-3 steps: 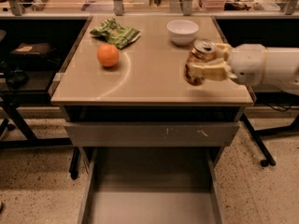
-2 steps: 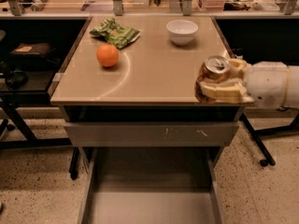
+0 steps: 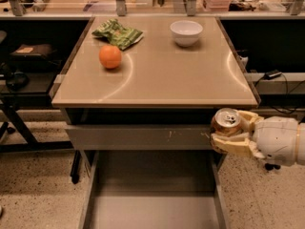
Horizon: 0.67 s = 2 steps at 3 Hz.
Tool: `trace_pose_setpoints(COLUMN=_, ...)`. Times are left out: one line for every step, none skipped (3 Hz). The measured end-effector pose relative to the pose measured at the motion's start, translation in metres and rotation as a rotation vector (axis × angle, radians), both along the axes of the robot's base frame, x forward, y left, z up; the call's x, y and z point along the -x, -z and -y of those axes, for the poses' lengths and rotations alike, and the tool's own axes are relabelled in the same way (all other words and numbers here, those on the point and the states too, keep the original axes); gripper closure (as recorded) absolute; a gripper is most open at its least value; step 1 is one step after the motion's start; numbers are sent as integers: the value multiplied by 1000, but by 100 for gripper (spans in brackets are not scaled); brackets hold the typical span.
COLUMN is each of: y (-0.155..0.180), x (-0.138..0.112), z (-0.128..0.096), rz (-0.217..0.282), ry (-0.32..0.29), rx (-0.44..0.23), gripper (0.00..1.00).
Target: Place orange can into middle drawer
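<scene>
The orange can [image 3: 225, 126] is held upright in my gripper [image 3: 232, 133], its silver top showing. The gripper comes in from the right and is shut on the can, in front of the table's front right corner, level with the closed grey drawer front [image 3: 138, 137]. The middle drawer [image 3: 152, 199] is pulled open below, a grey tray with low side walls and a plain floor. The can hangs just above and right of the drawer's right wall [image 3: 218, 190].
On the tan table top [image 3: 157, 75] lie a round orange fruit [image 3: 110, 57], a green crumpled bag [image 3: 117, 33] and a white bowl [image 3: 186, 32]. Dark shelves stand left and right. Cables hang at the right.
My gripper has carried the can off the table top, forward and down past the front right edge, to the level of the drawer front.
</scene>
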<state>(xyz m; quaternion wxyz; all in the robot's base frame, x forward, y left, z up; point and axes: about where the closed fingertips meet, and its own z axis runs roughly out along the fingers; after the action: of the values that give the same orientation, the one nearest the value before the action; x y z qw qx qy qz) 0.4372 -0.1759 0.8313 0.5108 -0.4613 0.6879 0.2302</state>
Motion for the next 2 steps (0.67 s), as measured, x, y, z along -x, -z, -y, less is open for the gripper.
trace_pose_setpoints(y=60, x=6, z=-10, rz=-72, ry=22, rx=-15, gripper=100)
trace_pose_setpoints(y=60, x=6, z=-10, rz=-72, ry=22, rx=-15, gripper=100)
